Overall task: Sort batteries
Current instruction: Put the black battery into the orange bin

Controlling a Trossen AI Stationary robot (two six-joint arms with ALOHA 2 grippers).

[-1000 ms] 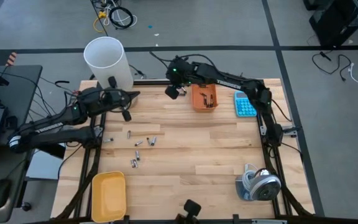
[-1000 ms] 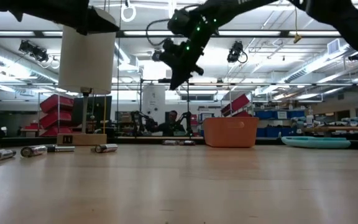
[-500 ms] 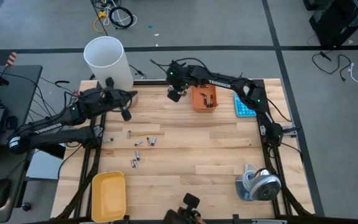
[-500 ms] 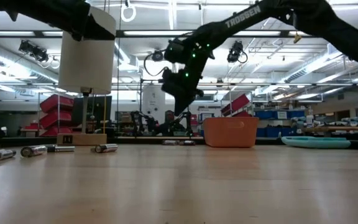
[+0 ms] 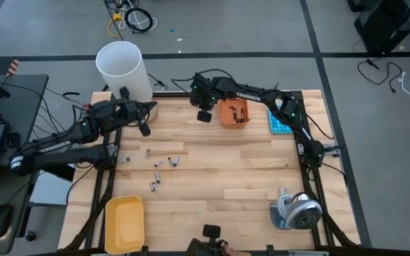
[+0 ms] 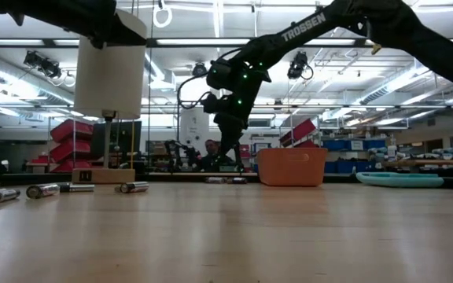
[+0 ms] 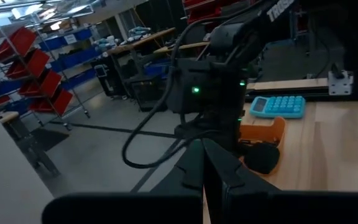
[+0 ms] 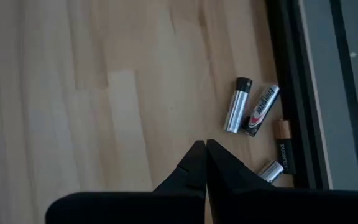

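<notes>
Several batteries [image 5: 168,161] lie loose on the wooden table's left half, and they show as a row at the left in the low view [image 6: 44,189]. A few more batteries [image 8: 250,111] lie on their sides by the black rail at the far edge, just beyond my right gripper's tips. My right gripper [image 8: 205,148] is shut and empty. It points steeply down above the table, left of the orange bin [image 5: 234,112], and shows in the low view [image 6: 230,153]. My left gripper [image 7: 204,163] is shut, held level over the far left corner [image 5: 151,108].
The orange bin [image 6: 292,167] holds some batteries. A tall white cylinder [image 5: 123,70] stands at the far left corner and a yellow bin [image 5: 124,222] at the near left. A blue calculator [image 5: 280,121] lies far right, and a grey round object [image 5: 296,210] near right.
My right gripper has come down toward the table beside the orange bin, drawing a little toward the near edge, and its wrist has rolled; it stays shut. My left arm has kept its place.
</notes>
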